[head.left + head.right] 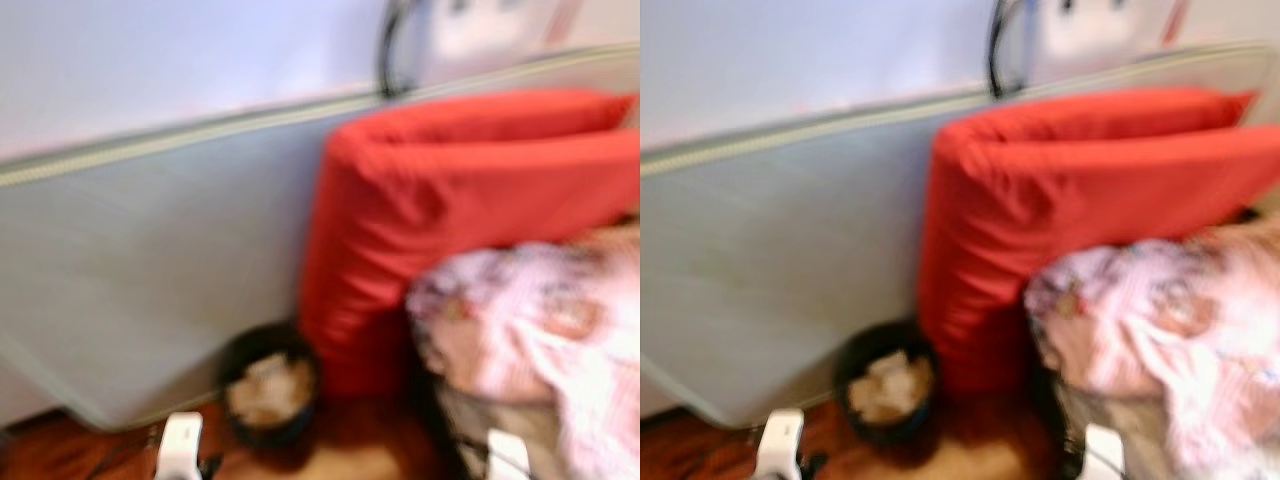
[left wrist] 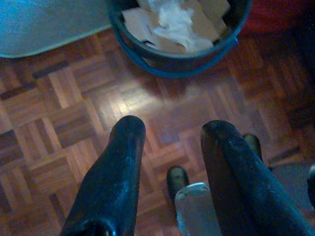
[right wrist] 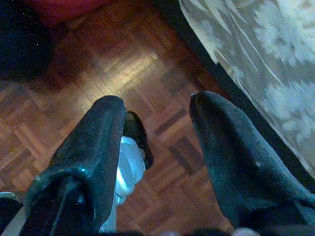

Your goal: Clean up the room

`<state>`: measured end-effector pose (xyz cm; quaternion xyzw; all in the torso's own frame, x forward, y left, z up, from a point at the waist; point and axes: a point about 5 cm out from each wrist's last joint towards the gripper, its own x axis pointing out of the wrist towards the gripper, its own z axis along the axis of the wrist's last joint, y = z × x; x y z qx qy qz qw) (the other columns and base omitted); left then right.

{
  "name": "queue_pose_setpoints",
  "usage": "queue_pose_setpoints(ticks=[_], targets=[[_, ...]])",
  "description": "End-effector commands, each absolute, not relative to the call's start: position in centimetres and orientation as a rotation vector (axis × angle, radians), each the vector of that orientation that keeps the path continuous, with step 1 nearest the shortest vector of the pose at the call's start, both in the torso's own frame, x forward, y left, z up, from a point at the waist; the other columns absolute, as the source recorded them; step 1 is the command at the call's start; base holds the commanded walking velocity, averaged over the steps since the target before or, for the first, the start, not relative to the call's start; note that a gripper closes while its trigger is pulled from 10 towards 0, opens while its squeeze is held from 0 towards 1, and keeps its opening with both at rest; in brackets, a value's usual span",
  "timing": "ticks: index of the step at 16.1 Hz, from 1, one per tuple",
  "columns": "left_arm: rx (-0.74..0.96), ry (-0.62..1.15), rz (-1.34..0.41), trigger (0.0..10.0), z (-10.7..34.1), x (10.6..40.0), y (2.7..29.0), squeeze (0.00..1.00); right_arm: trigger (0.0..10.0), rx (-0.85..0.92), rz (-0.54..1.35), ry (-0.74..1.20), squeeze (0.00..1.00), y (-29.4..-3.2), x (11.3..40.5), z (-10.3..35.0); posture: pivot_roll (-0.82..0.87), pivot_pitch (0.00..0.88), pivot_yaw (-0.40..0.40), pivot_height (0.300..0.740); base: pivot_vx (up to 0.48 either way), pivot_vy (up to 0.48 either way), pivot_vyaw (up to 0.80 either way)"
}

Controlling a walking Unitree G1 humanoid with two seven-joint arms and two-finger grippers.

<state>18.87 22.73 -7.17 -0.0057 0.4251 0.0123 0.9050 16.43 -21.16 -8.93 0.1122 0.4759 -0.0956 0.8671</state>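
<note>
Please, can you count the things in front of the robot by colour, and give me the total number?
Red: 1, the big cushion
Grey: 1, the mattress leaning against the wall
Pink patterned: 1, the blanket
Dark: 1, the waste bin with paper inside, standing on the wooden floor
Total: 4

No legible text, label, brand, number or sign anywhere. Head views too blurred to resolve any lettering. White plate on the wall (image 1: 490, 25): dark marks on it, unreadable. Paper scraps in the dark bin (image 2: 177, 22): no print can be made out. Patterned bedding (image 1: 545, 330): floral print only, no words.
</note>
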Motion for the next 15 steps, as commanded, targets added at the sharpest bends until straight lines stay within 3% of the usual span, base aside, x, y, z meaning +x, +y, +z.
queue_pose_setpoints(ticks=[1,9,12,15], targets=[[0.000,0.901,0.015,10.0,-7.4,18.6,22.6,0.00,10.0,0.225,-0.203,1.001,0.00,-21.4,16.4,-8.9,-0.07,0.000,0.018,0.740,0.000,0.000,-0.80],[-0.016,0.925,-0.008,10.0,-8.3,17.1,21.4,0.00,10.0,0.174,-0.186,1.032,0.00,-22.8,14.4,-9.3,-0.04,0.000,-0.015,0.740,0.000,0.000,-0.80],[-0.020,0.938,-0.016,10.0,-8.6,16.0,21.7,0.00,10.0,0.180,-0.195,1.041,0.00,-22.7,13.3,-9.7,-0.06,0.000,0.020,0.740,0.000,0.000,-0.80],[-0.005,0.945,-0.025,10.0,-8.7,15.7,21.9,0.00,10.0,0.193,-0.198,1.060,0.00,-21.8,12.7,-10.1,-0.04,0.000,0.031,0.740,0.000,0.000,0.00]])
